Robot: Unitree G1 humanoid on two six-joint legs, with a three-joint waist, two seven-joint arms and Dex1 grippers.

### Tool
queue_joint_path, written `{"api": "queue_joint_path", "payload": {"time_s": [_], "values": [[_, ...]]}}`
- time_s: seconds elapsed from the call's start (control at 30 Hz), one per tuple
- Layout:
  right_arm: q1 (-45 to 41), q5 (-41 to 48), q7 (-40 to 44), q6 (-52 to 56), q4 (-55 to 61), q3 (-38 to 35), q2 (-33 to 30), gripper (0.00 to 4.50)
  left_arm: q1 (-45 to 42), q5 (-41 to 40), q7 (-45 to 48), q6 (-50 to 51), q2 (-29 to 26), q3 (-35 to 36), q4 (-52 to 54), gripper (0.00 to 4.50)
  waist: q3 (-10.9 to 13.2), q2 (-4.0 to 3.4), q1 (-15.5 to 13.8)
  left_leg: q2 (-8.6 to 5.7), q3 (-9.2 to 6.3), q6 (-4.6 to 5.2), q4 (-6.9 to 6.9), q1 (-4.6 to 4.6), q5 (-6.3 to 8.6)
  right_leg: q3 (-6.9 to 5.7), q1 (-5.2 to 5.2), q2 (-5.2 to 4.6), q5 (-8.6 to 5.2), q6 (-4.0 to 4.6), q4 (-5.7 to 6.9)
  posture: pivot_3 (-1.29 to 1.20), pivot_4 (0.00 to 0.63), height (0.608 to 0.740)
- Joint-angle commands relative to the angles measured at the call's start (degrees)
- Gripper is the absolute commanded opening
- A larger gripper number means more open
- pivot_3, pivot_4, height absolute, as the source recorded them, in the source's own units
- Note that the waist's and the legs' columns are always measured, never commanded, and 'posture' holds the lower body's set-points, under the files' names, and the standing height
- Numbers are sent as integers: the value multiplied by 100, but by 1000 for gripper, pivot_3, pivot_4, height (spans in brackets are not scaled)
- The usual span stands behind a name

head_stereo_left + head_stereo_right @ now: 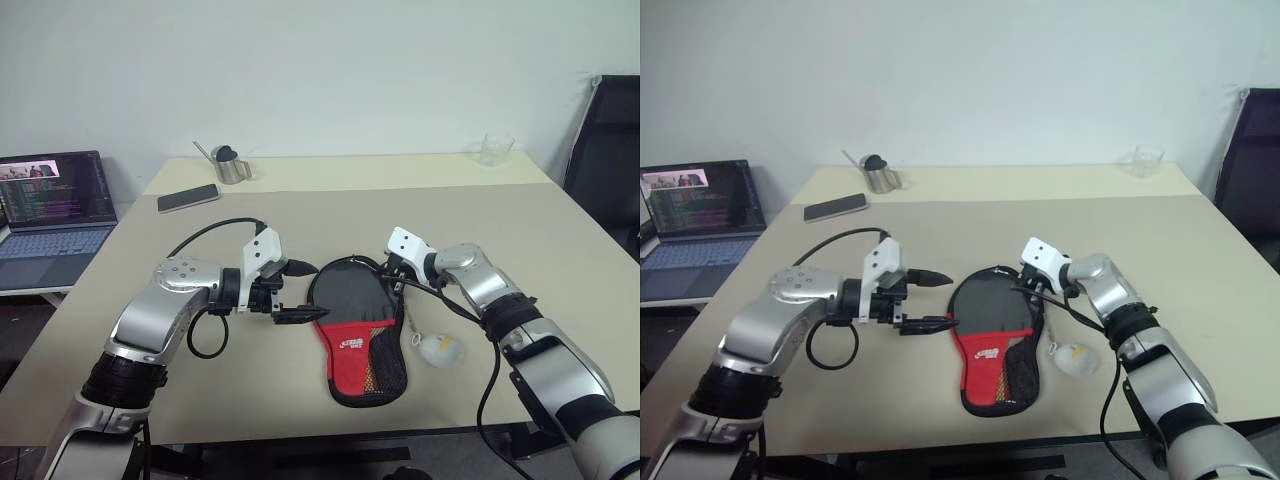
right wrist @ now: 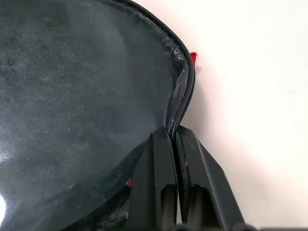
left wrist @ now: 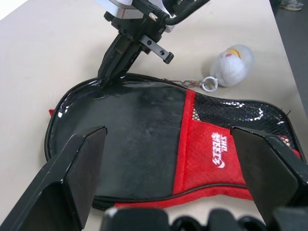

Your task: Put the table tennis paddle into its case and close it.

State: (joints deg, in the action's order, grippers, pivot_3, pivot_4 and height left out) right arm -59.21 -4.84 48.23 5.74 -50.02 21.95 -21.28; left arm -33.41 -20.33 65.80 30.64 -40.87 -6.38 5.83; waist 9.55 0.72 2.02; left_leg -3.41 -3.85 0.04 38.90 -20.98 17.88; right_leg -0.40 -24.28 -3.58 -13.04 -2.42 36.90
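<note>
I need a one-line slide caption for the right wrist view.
Shut right end effector pinching the rim of the paddle-shaped black fabric case on the beige table.

A black phone (image 1: pixel 188 198) lies at the far left of the beige table (image 1: pixel 520 240), with a small metal cup (image 1: pixel 232 166) just beyond it. A clear glass (image 1: pixel 495 149) stands at the far right. An open laptop (image 1: pixel 55 215) sits off to the left. A black chair (image 1: pixel 605 160) stands at the right.

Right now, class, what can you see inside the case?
Nothing can be confirmed. The case lies flat on the table, its black and red cover hiding the inside. The right tool pinches its edge.
</note>
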Motion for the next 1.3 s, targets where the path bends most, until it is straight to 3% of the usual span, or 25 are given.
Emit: {"api": "queue_joint_path", "payload": {"time_s": [0.03, 0.13, 0.23, 0.6, 0.73, 0.9, 1.07, 1.3], "values": [[-273, -169, -231, -154, -248, -191, 78, 25, -25, -66, -55, -44, -17, 92, 291, 4500, 0, 0, 0, 0, -1, 0, 0, 0, 0, 2, -1, 0, 0, 1, 1, 0, 150, 740], [-320, -229, -343, -215, -393, -297, 32, 25, -48, -62, -82, -58, 24, 74, 263, 4500, 0, 0, -5, 0, -3, -6, 0, 1, -4, 7, 0, 0, 0, 2, 5, 0, 150, 740], [-323, -262, -220, -195, -415, -296, -22, 700, -100, 10, -134, -98, 112, -5, 137, 4500, 0, 0, -12, -1, -4, -10, 1, 2, -6, 9, 2, -1, 1, 4, 8, 0, 150, 740], [-113, -112, 308, 370, 566, -606, -297, 4420, -831, 547, -745, -707, 1069, -211, -1371, 4500, 0, 0, -19, -1, -6, -11, 1, -2, -7, -1, 0, -1, 1, 4, 6, 0, 150, 740], [202, 131, 538, 1213, 1810, -920, -665, 4470, -1156, 835, -909, -1026, 1519, -388, -2102, 4500, 0, 0, -38, -3, -11, -11, 4, -10, -7, -6, -3, -4, 1, 3, 5, 0, 150, 740], [991, 746, 820, 2740, 4305, -1704, -1560, 4470, -1522, 1062, -1037, -1542, 2273, -533, -3241, 4500, 0, 0, -114, -7, -21, -11, 10, -41, -7, -16, -17, -10, 1, 3, 0, 0, 150, 740], [2687, 1385, 1401, 3263, 6361, -2033, -2523, 4470, -1671, 1363, -1632, -2551, 3027, -478, -4660, 4500, -1, 4, -210, -7, -25, -11, 12, -76, -7, -22, -45, -11, 2, 2, -5, 0, 150, 740], [4162, 2110, 1537, 3849, 7522, -2490, -3096, 4470, -1673, 1693, -1498, -3117, 3233, -590, -5413, 4500, -1, 7, -199, -7, 7, -5, 18, -73, -9, -17, -65, -14, 5, 0, 23, 0, 150, 740]]}}
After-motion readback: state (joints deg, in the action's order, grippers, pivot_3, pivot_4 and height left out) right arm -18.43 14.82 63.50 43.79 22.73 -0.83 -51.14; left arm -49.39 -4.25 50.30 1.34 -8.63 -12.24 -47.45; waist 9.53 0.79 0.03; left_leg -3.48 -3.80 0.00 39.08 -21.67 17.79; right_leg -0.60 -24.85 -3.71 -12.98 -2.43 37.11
